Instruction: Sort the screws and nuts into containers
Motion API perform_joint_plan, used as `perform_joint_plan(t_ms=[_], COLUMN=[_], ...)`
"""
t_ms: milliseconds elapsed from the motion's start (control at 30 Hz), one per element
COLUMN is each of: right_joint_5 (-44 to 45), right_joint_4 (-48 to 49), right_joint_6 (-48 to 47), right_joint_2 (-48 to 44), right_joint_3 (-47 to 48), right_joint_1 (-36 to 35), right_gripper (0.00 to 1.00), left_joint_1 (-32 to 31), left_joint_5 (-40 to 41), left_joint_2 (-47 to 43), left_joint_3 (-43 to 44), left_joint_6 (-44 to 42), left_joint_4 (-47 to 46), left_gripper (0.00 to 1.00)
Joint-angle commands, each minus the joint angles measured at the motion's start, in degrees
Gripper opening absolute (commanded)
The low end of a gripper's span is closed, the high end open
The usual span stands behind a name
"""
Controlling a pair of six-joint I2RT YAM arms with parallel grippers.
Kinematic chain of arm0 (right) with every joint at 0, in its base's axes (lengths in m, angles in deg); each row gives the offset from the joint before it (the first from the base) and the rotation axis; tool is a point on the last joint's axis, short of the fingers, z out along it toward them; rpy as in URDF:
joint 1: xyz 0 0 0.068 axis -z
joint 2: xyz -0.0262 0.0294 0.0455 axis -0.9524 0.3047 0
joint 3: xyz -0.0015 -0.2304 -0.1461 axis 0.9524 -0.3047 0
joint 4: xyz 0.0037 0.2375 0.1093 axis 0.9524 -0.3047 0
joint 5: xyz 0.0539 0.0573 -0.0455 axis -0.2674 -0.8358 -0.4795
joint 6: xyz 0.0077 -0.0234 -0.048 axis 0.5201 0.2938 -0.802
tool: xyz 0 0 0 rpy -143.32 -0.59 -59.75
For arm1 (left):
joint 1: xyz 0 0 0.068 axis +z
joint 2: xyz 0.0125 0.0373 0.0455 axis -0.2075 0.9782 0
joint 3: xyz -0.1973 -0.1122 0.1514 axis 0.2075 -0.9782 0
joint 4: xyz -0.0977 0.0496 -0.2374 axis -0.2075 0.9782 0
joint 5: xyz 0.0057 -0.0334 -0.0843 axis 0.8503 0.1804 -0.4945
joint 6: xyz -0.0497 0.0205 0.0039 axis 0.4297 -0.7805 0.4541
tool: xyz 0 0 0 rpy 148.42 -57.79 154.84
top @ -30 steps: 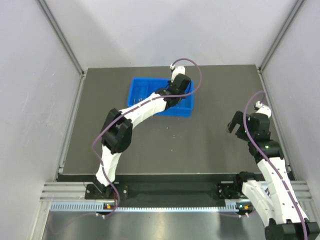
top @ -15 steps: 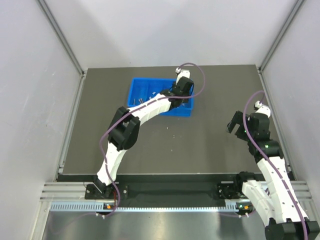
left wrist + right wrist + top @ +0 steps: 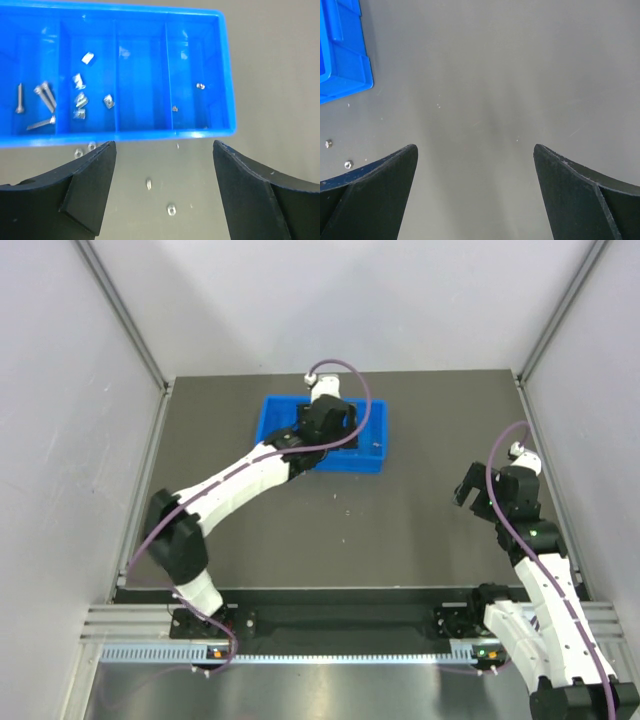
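Observation:
The blue tray of containers lies ahead of my left gripper, which hangs open and empty. Four screws lie in the tray's leftmost section. Several nuts lie in the section beside it, and two small pieces sit in the rightmost one. Loose nuts lie on the table just outside the tray wall, between my fingers. In the top view my left gripper hovers over the tray. My right gripper stands open over bare table, far right of the tray.
The right wrist view shows the tray's corner at upper left and two loose nuts by my left finger. Grey walls and metal rails border the dark table.
My left gripper has gone from shut to open and shifted left over the tray, while the left arm's elbow swung down and left. The right arm has not moved.

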Motion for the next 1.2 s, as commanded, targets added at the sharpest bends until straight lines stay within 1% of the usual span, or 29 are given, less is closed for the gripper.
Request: perform_joint_plan(t_ms=[0, 67, 133, 233, 333, 433, 567, 700, 833, 900, 1167], right_joint_5=[0.38, 0.38, 0.38, 0.47, 0.65, 0.82, 0.91, 1.09, 0.91, 1.00, 0.91], right_joint_4=[1.95, 2.04, 2.04, 1.95, 1.95, 1.87, 1.95, 1.95, 1.95, 2.04, 2.13], right_joint_6=[0.11, 0.03, 0.03, 0.11, 0.12, 0.11, 0.12, 0.12, 0.11, 0.20, 0.20], right_joint_2=[-0.59, -0.68, -1.03, -1.47, -1.47, -1.29, -1.12, -1.03, -0.94, -0.94, -1.03], right_joint_3=[1.58, 1.41, 1.06, 0.97, 0.97, 1.05, 1.05, 1.05, 0.97, 0.88, 0.88], right_joint_1=[-0.17, -0.25, -0.34, -0.25, -0.34, -0.34, -0.43, -0.25, -0.34, -0.34, -0.34], right_gripper=[1.00, 1.00, 1.00, 1.00, 1.00, 1.00, 1.00, 1.00, 1.00, 1.00, 1.00], left_joint_1=[-2.04, -2.57, -2.83, -3.71, -3.89, -3.98, -4.41, -5.82, -6.09, -6.17, -6.26], left_joint_5=[2.88, 2.71, 1.93, 2.80, 4.72, 6.23, 6.84, 8.59, 6.50, 5.44, 6.93], left_joint_2=[-6.00, -7.24, -7.95, -6.37, -2.60, 2.06, 7.59, 9.71, 11.91, 13.23, 15.17], left_joint_3=[-7.18, -11.39, -13.26, -15.11, -14.32, -9.77, -6.77, -7.20, -8.43, -8.78, -8.61], left_joint_6=[3.86, 5.18, 6.85, 7.21, 8.26, 10.72, 12.83, 17.56, 21.00, 22.06, 22.41], left_joint_4=[-0.98, -1.15, -1.15, -1.33, 0.07, 4.28, 6.23, 6.67, 7.02, 7.20, 6.85], left_gripper=[0.82, 0.80, 0.78, 0.76, 0.74, 0.71, 0.68, 0.65, 0.62, 0.60, 0.54])
